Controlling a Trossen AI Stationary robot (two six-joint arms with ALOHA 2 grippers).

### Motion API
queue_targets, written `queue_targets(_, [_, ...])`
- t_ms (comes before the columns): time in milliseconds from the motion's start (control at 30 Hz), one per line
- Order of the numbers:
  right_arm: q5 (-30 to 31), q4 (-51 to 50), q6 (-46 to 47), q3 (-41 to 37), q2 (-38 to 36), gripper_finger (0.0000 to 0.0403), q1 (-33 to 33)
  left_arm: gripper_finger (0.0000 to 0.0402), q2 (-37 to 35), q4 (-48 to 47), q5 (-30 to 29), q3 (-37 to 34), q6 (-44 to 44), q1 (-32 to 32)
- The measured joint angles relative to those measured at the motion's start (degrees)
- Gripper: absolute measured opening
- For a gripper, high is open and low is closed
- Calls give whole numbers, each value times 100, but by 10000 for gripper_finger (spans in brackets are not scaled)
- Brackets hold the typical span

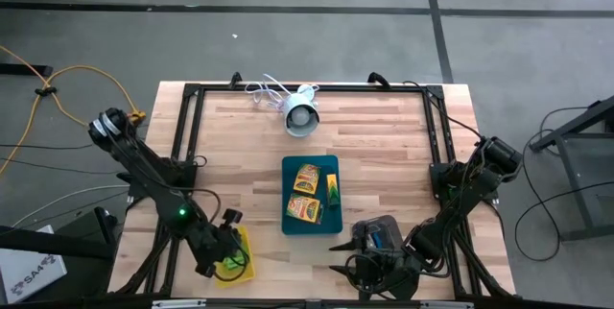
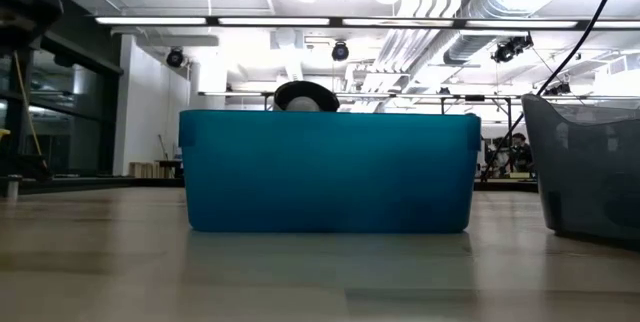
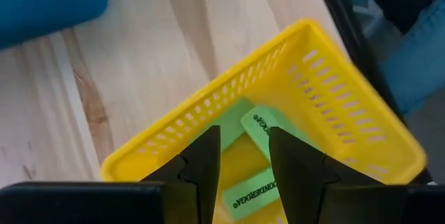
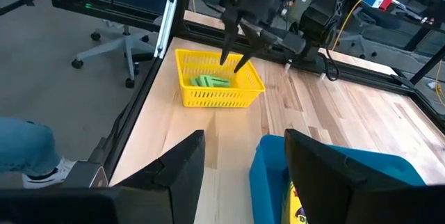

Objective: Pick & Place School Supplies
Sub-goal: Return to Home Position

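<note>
Two yellow-orange printed boxes lie in the teal tray, beside a small green item. Green blocks lie on the floor of the yellow tray near the table's near-left corner. My left gripper hangs open just above them, its fingers pointing down into the tray; the right wrist view shows it clear of the blocks. My right gripper is open at the near edge, next to the dark grey tray, where something blue shows.
A white round device with a cable sits near the far edge. In the low view the teal tray fills the middle and the grey tray stands at the right. A black frame borders the table; bare wood lies around the teal tray.
</note>
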Motion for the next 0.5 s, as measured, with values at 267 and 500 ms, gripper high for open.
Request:
queue_targets(267, [784,-371,977,4,-47,190,-171,120,-811,12,-199,0,-63,462])
queue_targets(500, [102,-1170,1467,2,-319,190,-701,120,-1540,6,-201,0,688,1065])
